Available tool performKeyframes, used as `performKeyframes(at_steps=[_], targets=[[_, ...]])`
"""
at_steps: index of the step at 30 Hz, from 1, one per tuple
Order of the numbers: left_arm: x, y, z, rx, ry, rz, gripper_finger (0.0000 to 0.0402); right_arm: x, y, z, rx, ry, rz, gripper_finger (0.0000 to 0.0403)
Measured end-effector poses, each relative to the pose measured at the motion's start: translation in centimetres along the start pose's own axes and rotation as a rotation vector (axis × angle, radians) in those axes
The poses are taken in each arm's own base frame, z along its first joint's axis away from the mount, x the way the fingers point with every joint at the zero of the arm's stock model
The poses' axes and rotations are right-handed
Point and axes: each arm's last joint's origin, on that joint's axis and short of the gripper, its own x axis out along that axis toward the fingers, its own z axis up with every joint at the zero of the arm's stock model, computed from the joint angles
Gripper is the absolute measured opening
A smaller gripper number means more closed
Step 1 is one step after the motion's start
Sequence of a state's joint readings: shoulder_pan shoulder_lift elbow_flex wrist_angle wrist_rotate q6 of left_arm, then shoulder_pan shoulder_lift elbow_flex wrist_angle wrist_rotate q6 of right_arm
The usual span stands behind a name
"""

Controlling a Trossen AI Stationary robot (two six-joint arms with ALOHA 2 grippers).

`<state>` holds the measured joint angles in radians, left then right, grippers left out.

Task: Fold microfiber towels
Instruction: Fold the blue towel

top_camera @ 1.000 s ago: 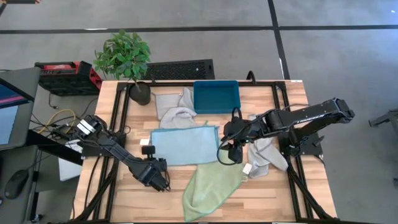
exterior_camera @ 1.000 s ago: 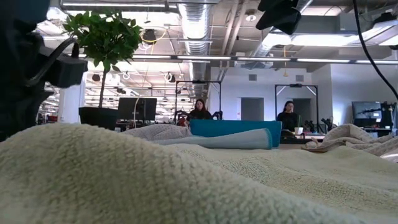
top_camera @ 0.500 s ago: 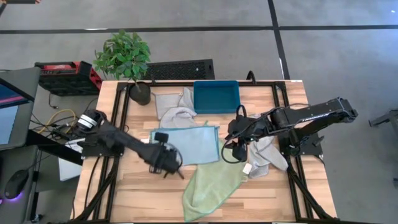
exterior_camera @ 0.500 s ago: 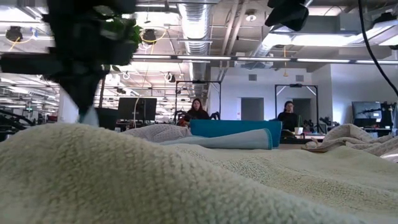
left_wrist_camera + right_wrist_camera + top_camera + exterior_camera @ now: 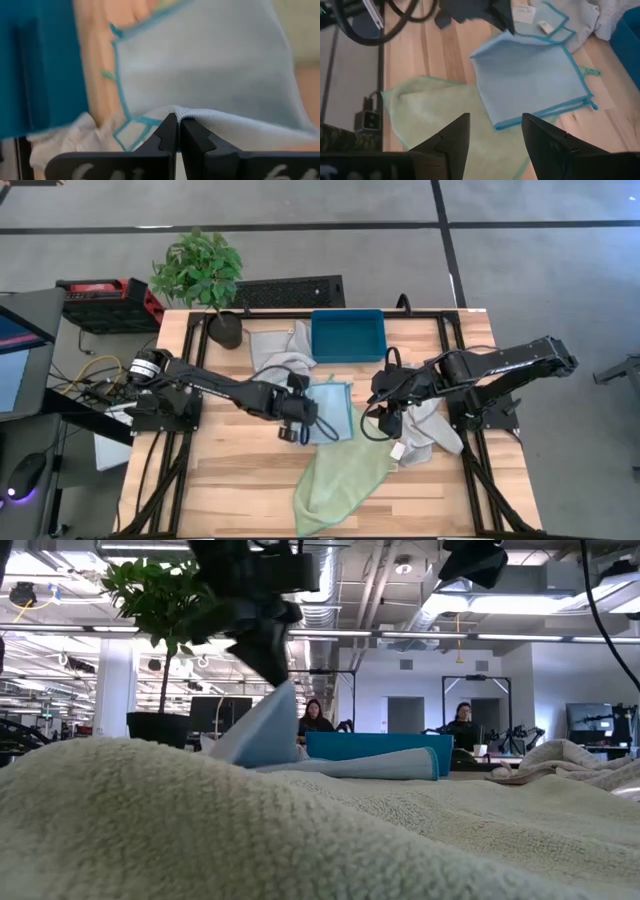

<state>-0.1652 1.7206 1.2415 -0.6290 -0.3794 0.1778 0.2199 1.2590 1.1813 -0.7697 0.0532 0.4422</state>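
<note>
High view: the left gripper [image 5: 300, 423], fingers clenched on the edge of the thin light blue microfiber towel [image 5: 335, 410], now sits over the table's middle. A second ago it was down at seven o'clock by the towel's near-left corner. It has swept toward three o'clock, dragging that edge over the rest, so the cloth, then already folded in half, is now being doubled into a squarish packet below the rigid teal plastic bin [image 5: 348, 335]. That reads as the second fold nearly laid; release should come next. The right gripper [image 5: 385, 420] hangs released at three o'clock of the packet, holding nothing. The soft light green microfiber towel [image 5: 335, 480] lies crumpled at six o'clock, still unfolded.
</note>
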Motion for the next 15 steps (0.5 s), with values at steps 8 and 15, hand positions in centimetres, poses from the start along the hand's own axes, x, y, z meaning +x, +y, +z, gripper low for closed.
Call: performKeyframes(at_steps=[8,15], targets=[[0.6,2.5,1.2,-0.122,-0.145,0.058,0.0,-0.9,-0.1,-0.2,0.004,-0.007,0.003,0.0202],[1.6,2.3,2.6,-0.105,-0.27,0.033,0.0,-1.8,-0.3,-0.2,0.006,-0.044,-0.002,0.0202]])
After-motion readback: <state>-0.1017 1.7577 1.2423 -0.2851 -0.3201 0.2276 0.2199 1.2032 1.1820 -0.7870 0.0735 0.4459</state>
